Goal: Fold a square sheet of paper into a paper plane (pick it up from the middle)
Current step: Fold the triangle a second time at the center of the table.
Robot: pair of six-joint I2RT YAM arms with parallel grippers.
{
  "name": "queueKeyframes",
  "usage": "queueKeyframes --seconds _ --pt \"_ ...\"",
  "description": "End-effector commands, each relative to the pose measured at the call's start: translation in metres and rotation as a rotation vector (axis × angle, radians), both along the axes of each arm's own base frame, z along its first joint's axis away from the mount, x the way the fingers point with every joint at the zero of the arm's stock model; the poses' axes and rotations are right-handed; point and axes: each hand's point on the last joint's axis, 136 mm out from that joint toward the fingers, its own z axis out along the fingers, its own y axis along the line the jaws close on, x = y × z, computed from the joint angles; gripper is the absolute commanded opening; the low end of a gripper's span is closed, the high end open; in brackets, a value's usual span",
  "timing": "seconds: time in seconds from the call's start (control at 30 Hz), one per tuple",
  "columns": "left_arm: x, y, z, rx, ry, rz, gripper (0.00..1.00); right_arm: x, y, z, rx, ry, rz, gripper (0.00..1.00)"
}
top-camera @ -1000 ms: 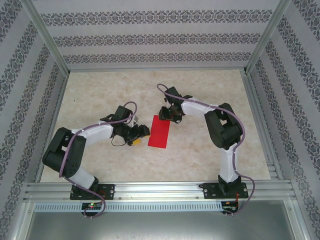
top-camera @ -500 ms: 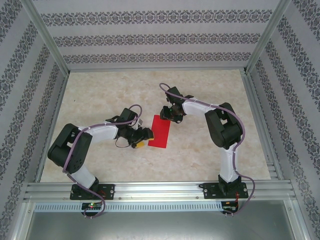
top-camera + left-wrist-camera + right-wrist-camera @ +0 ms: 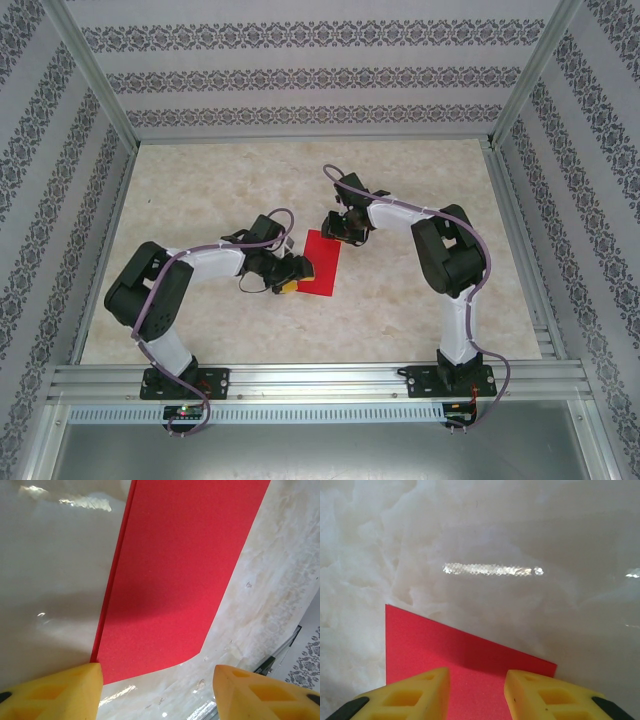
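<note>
- The red sheet of paper lies flat at the middle of the bench.
- Left hand: wide open at the sheet's near left corner.
- Right hand: narrowly open over the sheet's far edge.

Red paper lies flat on the shiny table. The left gripper has yellow fingers wide apart at the paper's near end.
</note>
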Motion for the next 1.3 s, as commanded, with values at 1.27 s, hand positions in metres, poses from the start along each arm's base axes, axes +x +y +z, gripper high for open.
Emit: queueKeyframes --seconds 1.27 --pt "0.026 -0.039 0.03 -0.026 -0.197 -0.115 0.59 -0.02 -0.037 -0.062 -0.098 0.138 -0.062 0.36"
